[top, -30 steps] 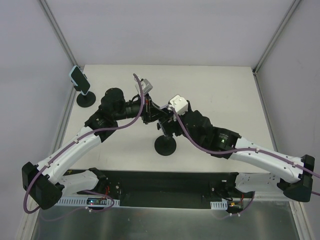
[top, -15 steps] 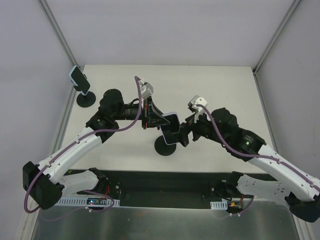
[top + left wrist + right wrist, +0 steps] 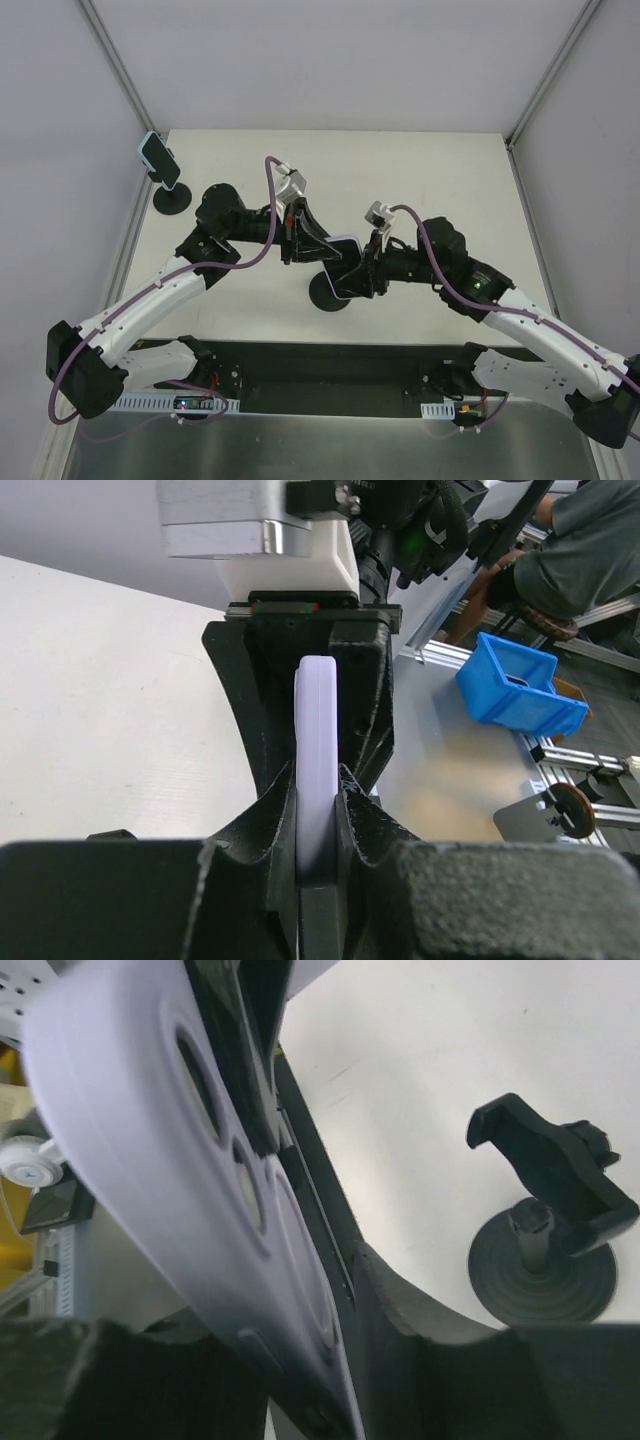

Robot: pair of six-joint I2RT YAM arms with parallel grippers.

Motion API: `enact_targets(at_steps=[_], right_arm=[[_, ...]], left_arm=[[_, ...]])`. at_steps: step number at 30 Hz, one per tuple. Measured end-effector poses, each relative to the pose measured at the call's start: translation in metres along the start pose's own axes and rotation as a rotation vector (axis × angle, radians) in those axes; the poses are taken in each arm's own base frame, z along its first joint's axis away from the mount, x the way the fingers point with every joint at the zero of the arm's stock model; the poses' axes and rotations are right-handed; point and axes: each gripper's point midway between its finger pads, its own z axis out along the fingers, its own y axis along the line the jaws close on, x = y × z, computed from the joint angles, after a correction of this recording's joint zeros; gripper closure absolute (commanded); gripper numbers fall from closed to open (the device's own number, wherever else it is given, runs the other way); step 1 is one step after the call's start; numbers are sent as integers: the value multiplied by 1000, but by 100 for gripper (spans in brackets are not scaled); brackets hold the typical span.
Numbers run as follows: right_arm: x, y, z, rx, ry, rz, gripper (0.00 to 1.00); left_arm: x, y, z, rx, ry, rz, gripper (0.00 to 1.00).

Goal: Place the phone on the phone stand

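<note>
A phone (image 3: 345,266) in a lavender case hangs in the air just above the black phone stand (image 3: 330,292). My left gripper (image 3: 318,250) is shut on one end of it, and in the left wrist view the phone (image 3: 318,730) stands edge-on, pinched between my left gripper's (image 3: 318,780) jaws. My right gripper (image 3: 363,270) has come in from the right and is closing on the other end. In the right wrist view the phone's back (image 3: 150,1160) with its camera rings fills the gap of my right gripper (image 3: 300,1340). The empty phone stand (image 3: 548,1250) sits on the table beyond.
A second black stand (image 3: 170,196) carrying a turquoise phone (image 3: 159,160) is at the table's far left corner. Grey walls enclose the white table (image 3: 450,190) on three sides.
My right arm drew back to the right, then came in again, and its jaws began closing on the phone. The left gripper kept its grip and shifted the phone slightly higher.
</note>
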Motion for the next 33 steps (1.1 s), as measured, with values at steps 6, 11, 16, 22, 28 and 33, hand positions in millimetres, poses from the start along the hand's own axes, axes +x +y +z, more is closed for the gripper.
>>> enact_targets(at_steps=[6,11,16,22,28,33], right_arm=[[-4,17,5,-106,-12,-35,99],[-5,9,11,-87,-39,-28,99],[-3,3,16,-80,-73,-32,99],[-7,7,11,-89,-90,-58,99],[-6,9,11,-102,-85,-58,99],[-5,9,12,-109,-78,-57,99]], left_arm=[[4,0,0,-6,11,-39,78],[3,5,1,-36,10,-35,55],[6,10,2,-56,29,-55,80],[2,8,5,-29,58,-44,83],[3,3,6,11,72,-43,68],[7,-2,10,38,85,-47,82]])
